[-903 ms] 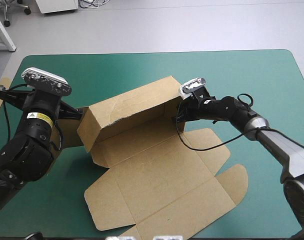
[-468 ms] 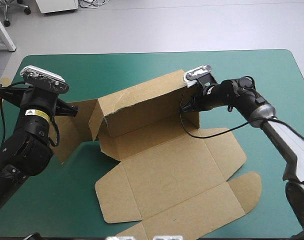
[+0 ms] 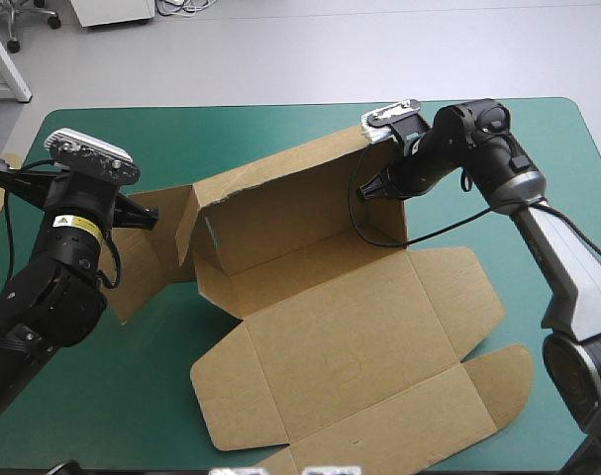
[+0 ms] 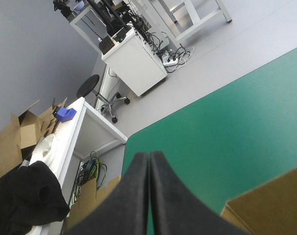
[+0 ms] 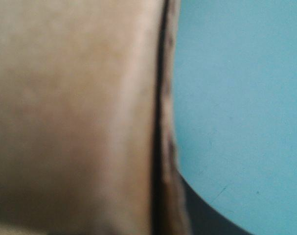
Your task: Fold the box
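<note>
Left wrist view shows you the black fingers of the left gripper [image 4: 149, 157] pressed together in one arch with nothing between them. A corner of the brown box [image 4: 270, 205] sits just beside them on the teal-green tabletop [image 4: 226, 112]. The right gripper [image 3: 367, 188] is at the right end of the box's raised back wall [image 3: 280, 213], and you cannot tell whether it is open or clamped: the board's edge runs through its own view, but no fingers can be made out there. In front of that wall the sheet lies flat mid-table, side flaps spread, the left end flap [image 3: 147, 262] angled up. Compared with earlier, the wall stands more upright instead of leaning over the base, and the right gripper is higher and nearer the far edge
</note>
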